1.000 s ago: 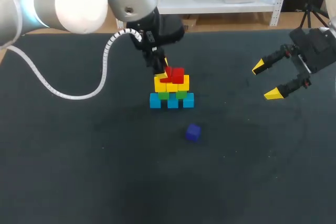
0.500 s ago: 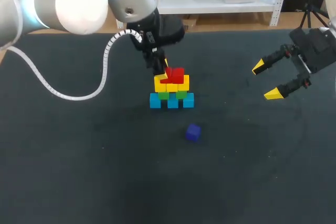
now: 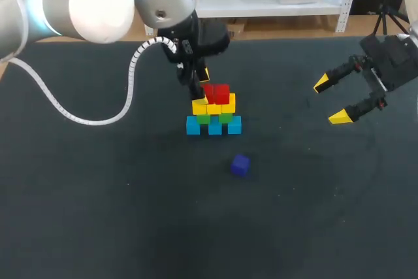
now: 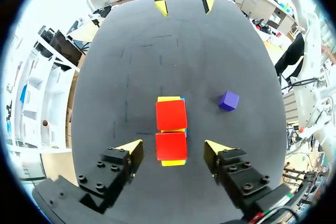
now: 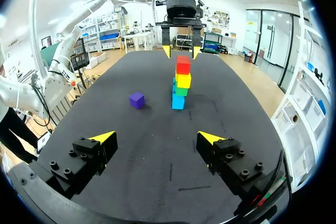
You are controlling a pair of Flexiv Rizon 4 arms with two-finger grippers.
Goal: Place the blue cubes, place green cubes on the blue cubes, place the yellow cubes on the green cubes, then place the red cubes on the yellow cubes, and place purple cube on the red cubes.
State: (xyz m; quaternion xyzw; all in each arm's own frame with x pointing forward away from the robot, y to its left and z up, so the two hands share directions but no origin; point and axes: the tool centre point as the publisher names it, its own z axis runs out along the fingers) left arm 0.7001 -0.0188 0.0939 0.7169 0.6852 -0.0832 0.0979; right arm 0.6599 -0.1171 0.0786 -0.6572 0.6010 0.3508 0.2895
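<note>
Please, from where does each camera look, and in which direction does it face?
Head view: above and behind, facing down on the table; left gripper over the cube stack, right gripper aside.
Left wrist view: straight down on the cube stack, its open gripper flanking the top.
Right wrist view: across the table toward the cube stack, own open gripper showing.
Shared: all show the purple cube.

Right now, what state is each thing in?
blue cubes: bottom row.
green cubes: on the blue cubes.
yellow cubes: on the green cubes.
red cubes: on the yellow cubes.
purple cube: loose, not yet stacked.
left gripper: open, over the red cubes.
right gripper: open, empty.
</note>
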